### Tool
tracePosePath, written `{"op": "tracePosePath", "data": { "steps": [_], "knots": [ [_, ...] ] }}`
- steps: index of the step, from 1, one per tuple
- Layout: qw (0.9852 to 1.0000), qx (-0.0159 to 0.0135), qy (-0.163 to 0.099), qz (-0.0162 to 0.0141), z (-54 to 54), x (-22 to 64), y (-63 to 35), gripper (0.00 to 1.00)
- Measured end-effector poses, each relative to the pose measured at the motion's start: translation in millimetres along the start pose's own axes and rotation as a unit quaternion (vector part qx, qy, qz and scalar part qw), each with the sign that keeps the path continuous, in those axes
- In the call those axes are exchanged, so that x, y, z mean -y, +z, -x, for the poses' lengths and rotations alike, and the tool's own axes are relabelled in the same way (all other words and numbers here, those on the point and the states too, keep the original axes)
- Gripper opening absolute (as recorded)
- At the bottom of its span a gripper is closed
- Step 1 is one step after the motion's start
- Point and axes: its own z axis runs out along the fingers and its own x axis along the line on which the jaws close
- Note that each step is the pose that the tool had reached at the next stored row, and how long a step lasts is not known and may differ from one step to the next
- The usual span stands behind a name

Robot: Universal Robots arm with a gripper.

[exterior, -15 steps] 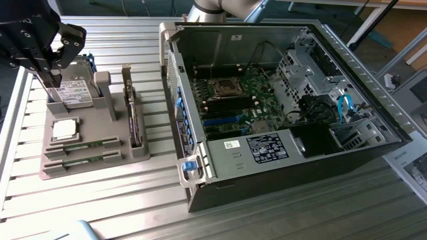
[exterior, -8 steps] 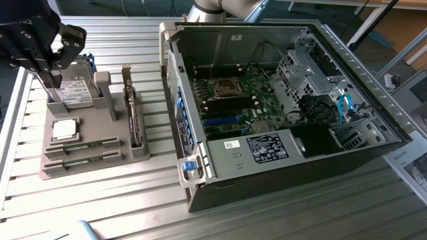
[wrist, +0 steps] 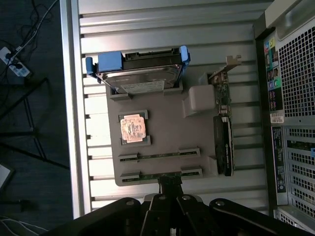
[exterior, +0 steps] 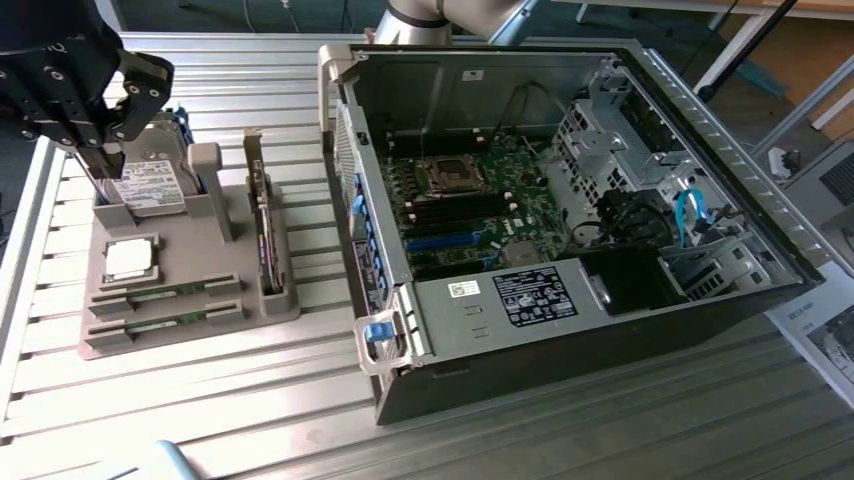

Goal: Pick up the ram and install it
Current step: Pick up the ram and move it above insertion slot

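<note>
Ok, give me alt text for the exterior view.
A robot arm's closed claw hangs above a gray parts holder on a slatted metal table, where two green ram sticks lie in slots beside a processor, a hard drive and an upright card. On the exterior view's right sits an open computer case, its motherboard exposed.

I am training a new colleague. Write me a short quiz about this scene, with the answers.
1. True or false: two ram sticks lie in the grey holder.
2. Which part sits between the hard drive and the ram sticks? A) processor B) fan C) cable
3. Fill in: the gripper is ___ (open or shut).
Key: 1 true; 2 A; 3 shut.
</note>
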Motion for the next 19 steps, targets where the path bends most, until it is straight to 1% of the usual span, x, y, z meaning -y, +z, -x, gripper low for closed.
{"op": "tracePosePath", "data": {
  "steps": [8, 19],
  "knots": [
    [1.0000, 0.0000, 0.000, 0.0001, 0.1, 0.8, 2.8, 0.10],
    [1.0000, 0.0000, 0.000, 0.0000, 0.6, 6.8, 14.0, 0.10]
  ]
}}
